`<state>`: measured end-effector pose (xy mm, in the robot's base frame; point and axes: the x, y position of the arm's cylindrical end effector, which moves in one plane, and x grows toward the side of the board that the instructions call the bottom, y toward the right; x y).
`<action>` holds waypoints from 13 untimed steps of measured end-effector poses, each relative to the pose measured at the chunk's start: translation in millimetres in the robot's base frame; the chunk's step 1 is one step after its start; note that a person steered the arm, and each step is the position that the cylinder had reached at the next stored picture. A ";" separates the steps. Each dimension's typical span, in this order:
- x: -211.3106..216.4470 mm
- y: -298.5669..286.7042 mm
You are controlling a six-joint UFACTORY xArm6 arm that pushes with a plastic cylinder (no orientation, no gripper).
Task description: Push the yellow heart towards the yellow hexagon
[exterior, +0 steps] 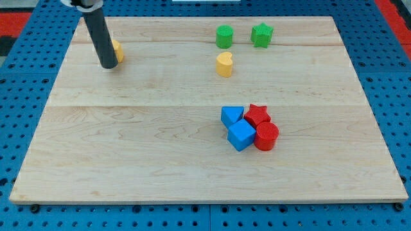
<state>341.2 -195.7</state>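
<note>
The yellow heart [224, 64] lies on the wooden board in the upper middle of the view. The yellow hexagon [117, 51] sits near the view's top left, mostly hidden behind my rod. My tip [108, 65] rests on the board right beside the hexagon, at its lower left, and far to the left of the heart.
A green cylinder [224, 36] and a green star [261, 34] stand just above the heart. A cluster of a blue triangle [232, 115], a blue cube [241, 135], a red star [257, 115] and a red cylinder [266, 136] lies in the lower right. Blue pegboard surrounds the wooden board [128, 147].
</note>
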 end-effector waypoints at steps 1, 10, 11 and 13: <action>-15.5 -0.3; 7.8 276.7; 5.3 232.4; 5.3 144.0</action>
<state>346.5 -51.7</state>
